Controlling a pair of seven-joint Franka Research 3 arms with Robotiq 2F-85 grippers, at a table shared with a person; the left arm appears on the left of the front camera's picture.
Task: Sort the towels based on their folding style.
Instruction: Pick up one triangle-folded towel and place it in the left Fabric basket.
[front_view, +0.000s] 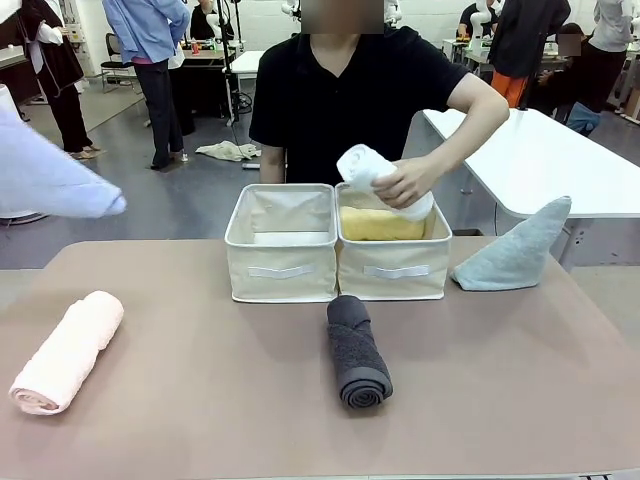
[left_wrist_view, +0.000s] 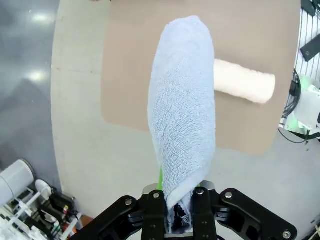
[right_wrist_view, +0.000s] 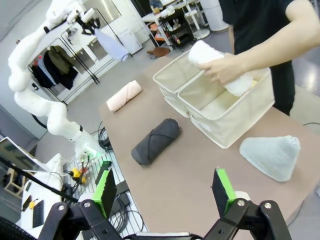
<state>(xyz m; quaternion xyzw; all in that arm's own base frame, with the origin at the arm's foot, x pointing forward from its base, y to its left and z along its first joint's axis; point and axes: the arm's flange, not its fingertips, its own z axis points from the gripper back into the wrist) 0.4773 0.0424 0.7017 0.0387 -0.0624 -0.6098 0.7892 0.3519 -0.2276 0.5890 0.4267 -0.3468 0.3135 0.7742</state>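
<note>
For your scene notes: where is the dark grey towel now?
In the front view, the dark grey towel lies centrally on the table, just in front of the right bin.

We count six towels. Four are rolled: the pink roll (front_view: 66, 352), white roll (front_view: 372, 172), grey roll (front_view: 357, 350) and yellow roll (front_view: 378, 225). Two are triangles: the blue fold (left_wrist_view: 182, 110) and teal fold (front_view: 515, 252). We count two bins, the left bin (front_view: 281, 285) and right bin (front_view: 393, 288).

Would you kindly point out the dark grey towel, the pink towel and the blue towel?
dark grey towel (front_view: 357, 350), front view, middle of roll.
pink towel (front_view: 68, 352), front view, middle of roll.
blue towel (left_wrist_view: 182, 125), left wrist view, middle of cloth.
</note>
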